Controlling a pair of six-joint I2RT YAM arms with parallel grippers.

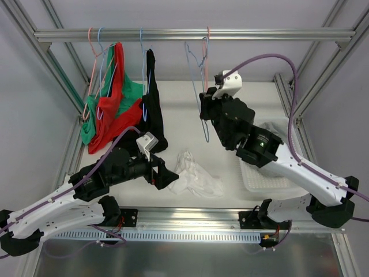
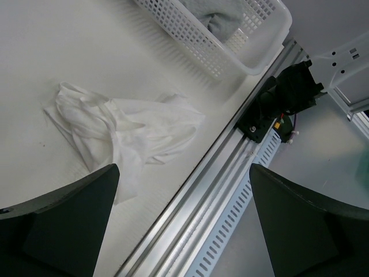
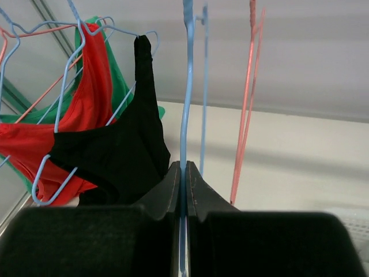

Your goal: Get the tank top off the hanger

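A white tank top (image 1: 199,173) lies crumpled on the table, off any hanger; it also shows in the left wrist view (image 2: 121,127). My left gripper (image 1: 168,176) is open and empty, just left of the tank top and well above the table; its jaws (image 2: 184,168) stand wide apart. My right gripper (image 1: 206,109) is shut on the wire of a bare blue hanger (image 1: 206,134) that is off the rail (image 1: 259,34). In the right wrist view the blue hanger (image 3: 185,104) runs straight up from between the closed gripper (image 3: 183,168).
A bare pink hanger (image 3: 245,115) hangs right of the blue one. Black (image 1: 153,109), red (image 1: 115,109) and green (image 1: 92,124) tops hang on hangers at the left. A white basket (image 1: 268,182) with clothes stands at the right. The table's metal front edge (image 2: 196,202) runs near the left gripper.
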